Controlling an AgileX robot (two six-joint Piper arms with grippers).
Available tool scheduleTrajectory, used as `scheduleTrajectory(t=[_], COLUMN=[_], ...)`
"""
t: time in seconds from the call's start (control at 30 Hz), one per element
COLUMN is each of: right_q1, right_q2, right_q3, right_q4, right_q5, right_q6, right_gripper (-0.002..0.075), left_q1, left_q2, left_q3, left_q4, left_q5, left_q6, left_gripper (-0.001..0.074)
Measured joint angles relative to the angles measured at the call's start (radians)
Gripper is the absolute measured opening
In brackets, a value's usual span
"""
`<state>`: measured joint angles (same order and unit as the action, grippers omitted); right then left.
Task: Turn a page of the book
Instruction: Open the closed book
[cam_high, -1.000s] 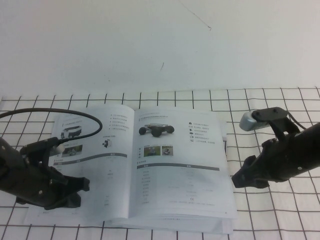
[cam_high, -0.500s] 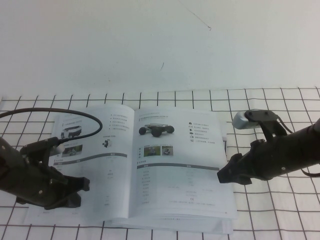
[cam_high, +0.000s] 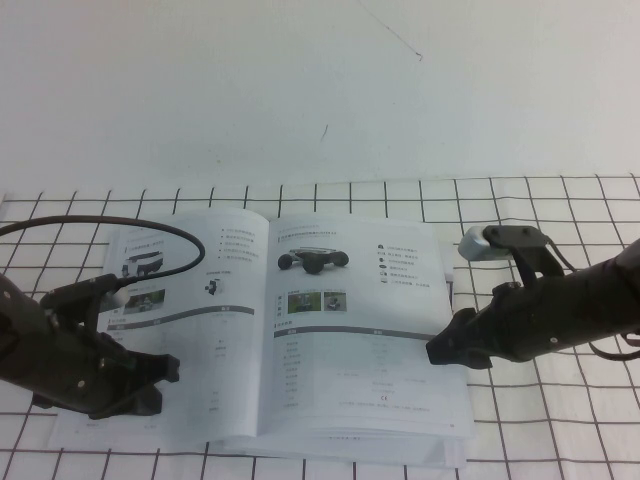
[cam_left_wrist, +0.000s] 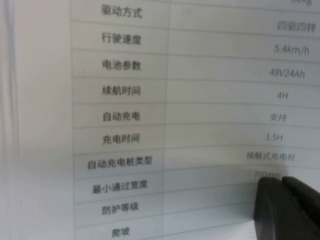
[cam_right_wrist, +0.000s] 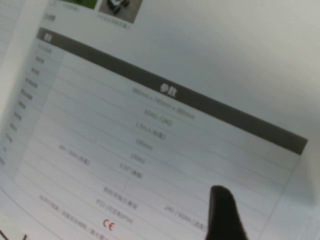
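Reaching over the outer edge of the thin white printed page of the thick white softcover book lying open on the gridded bench, the right gripper hovers with jaws parted, needing next to catch that leaf's edge, while the left gripper, jaws clenched, pins the opposite page.

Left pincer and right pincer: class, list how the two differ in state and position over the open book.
The left pincer is shut, while the right pincer stands open. The left pincer rests over the lower part of the book's left-hand leaf; the right pincer sits at the outer edge of the page showing the black vehicle photo. Both are dark, low over the paper, and neither holds anything.
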<state>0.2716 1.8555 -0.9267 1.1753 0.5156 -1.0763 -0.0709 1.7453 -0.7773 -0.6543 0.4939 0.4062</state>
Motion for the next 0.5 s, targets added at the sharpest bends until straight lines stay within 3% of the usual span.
scheduleTrajectory(t=[0.5], right_q1=[0.003], right_q2=[0.052], right_q3=[-0.002], right_q4=[0.116], right_q5=[0.007], right_q6=[-0.084], right_gripper=[0.04], left_q1=[0.0], left_q2=[0.0], left_q3=[0.0], left_q4=[-0.005], left_q5=[0.0], left_q6=[0.017], left_gripper=[-0.0004])
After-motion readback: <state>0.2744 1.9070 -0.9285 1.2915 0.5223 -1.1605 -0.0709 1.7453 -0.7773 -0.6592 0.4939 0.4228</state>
